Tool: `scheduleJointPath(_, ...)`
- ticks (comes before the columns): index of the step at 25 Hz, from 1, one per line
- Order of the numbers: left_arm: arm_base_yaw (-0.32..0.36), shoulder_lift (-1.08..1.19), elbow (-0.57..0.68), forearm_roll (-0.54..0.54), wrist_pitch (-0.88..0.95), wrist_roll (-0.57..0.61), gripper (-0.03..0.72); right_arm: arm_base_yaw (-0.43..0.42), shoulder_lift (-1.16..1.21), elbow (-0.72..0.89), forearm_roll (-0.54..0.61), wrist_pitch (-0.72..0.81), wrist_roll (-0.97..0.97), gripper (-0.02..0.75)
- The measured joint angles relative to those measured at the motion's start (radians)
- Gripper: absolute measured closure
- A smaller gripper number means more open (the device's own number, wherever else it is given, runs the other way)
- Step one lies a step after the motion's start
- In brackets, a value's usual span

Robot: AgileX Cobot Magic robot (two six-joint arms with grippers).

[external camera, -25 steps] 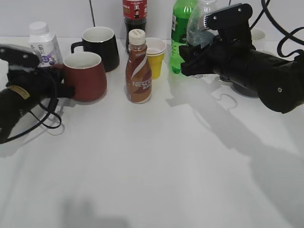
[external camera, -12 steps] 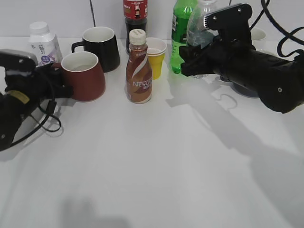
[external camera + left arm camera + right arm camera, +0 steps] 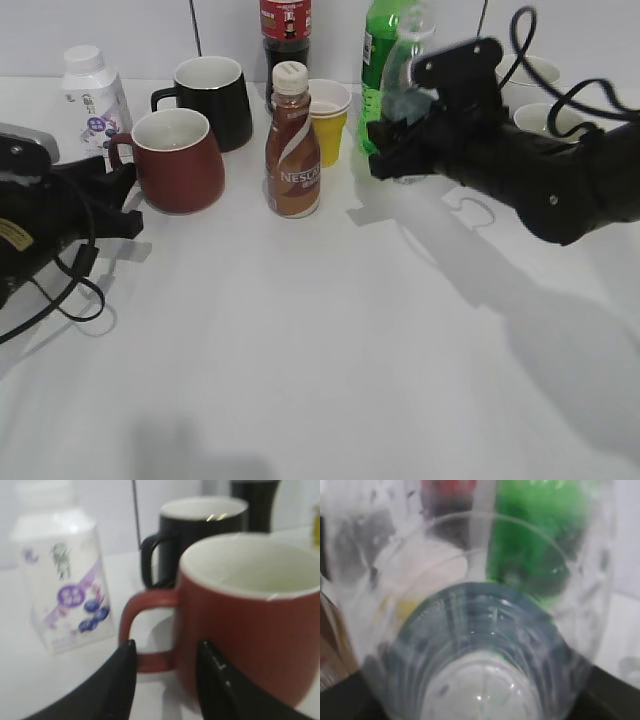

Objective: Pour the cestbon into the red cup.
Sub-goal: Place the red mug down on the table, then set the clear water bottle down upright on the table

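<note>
Left gripper (image 3: 165,680) low at near left, jaws apart, fingertips just short of the red cup (image 3: 180,160); in the wrist view they flank the base of its handle without visible contact. Cup upright on the table (image 3: 330,350), left of the Nescafe bottle (image 3: 291,145). Further right, right gripper (image 3: 385,130) clamped on the cestbon (image 3: 405,75), held off the table before the green soda bottle (image 3: 377,50). Black mug (image 3: 212,98) behind cup.
</note>
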Motion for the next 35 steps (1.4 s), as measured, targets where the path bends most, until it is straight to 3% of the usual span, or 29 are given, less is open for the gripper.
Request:
scheduleJointPath(11,-0.011,-0.234,0.146,-0.023,-0.002,-0.008,0.379,0.0,0.083,-0.005,0.009,-0.013,0.032,0.27)
scheduleJointPath(13,-0.013,-0.281,0.153,-0.047,0.019,-0.024,0.379,0.0,0.083,-0.005,0.011,-0.017,0.034,0.216)
scheduleJointPath(17,-0.014,-0.39,0.153,-0.074,0.151,-0.041,0.379,0.0,0.083,-0.005,0.013,-0.017,0.037,0.136)
scheduleJointPath(26,-0.014,-0.638,0.154,-0.076,0.448,-0.049,0.379,0.0,0.08,-0.005,0.053,0.003,0.041,0.128)
scheduleJointPath(31,-0.014,-0.764,0.143,-0.077,0.647,-0.073,0.379,0.0,0.02,0.0,0.056,0.146,0.046,0.128)
scheduleJointPath(35,-0.014,-0.813,0.045,-0.082,0.912,-0.092,0.379,0.0,-0.044,0.001,0.056,0.31,0.092,0.128)
